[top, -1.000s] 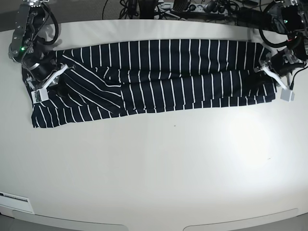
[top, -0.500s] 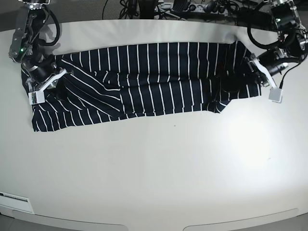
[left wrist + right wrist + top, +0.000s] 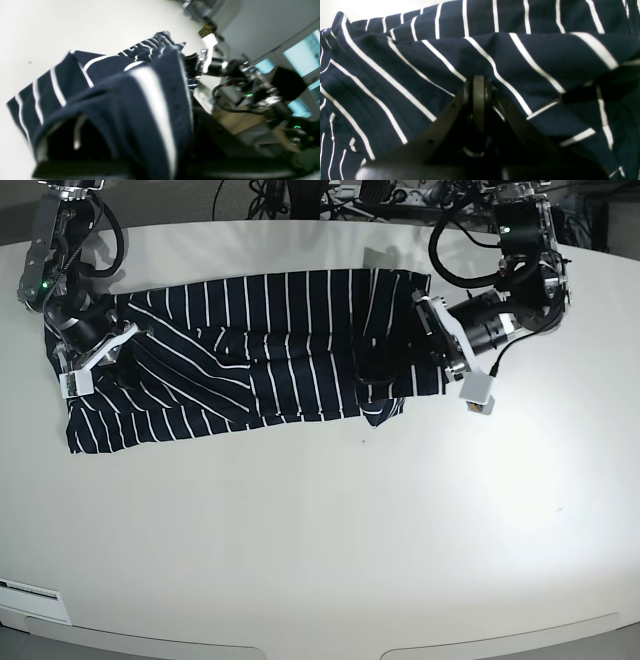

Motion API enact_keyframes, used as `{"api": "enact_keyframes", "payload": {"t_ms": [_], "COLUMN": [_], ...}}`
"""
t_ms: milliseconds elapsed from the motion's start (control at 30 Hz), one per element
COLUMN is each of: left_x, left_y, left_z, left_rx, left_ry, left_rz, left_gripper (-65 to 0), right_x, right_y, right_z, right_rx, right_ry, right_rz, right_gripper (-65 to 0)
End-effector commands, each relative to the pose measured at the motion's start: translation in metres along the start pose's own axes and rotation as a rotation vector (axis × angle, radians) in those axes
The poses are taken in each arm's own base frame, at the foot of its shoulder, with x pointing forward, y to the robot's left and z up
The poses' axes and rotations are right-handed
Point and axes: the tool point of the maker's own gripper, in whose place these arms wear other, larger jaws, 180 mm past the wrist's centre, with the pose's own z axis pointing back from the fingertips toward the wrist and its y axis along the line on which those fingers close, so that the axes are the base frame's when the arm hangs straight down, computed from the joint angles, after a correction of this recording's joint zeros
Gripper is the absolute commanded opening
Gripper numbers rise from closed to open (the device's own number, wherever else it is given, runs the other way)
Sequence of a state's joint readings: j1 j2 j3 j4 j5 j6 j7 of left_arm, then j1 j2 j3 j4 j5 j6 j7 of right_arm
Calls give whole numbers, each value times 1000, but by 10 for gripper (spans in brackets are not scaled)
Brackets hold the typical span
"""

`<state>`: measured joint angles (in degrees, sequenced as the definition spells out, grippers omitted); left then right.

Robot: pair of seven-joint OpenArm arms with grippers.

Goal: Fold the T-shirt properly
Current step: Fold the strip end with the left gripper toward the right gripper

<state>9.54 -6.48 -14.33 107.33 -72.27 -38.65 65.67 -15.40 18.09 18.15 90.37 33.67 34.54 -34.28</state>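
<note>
My left gripper fingertips are buried in T-shirt folds. My left wrist view is blurred; fabric fills my right wrist view, hiding the table.

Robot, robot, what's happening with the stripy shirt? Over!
Left gripper shut on T-shirt, end lifted. Right gripper shut on other end. Nothing blocking.
</note>
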Motion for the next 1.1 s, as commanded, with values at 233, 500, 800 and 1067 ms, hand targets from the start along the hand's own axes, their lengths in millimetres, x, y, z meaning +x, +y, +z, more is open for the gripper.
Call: {"api": "enact_keyframes", "payload": {"t_ms": [233, 500, 800, 1067], "left_x": [-1, 1, 9, 23], "left_y": [-27, -24, -30, -41], "left_z": [-35, -47, -51, -53], "left_rx": [-79, -34, -58, -113], "left_ry": [-10, -37, -91, -150], "left_rz": [-35, -61, -35, -12], "left_gripper": [-650, -650, -571, -258], "right_x": [-9, -9, -9, -9], "right_y": [-5, -5, -4, -4], "right_z": [3, 3, 3, 3], "right_rx": [-15, -14, -10, -10], "right_ry": [59, 62, 60, 60], "right_rz": [21, 20, 17, 17], "right_gripper": [-650, -650, -650, -650]}}
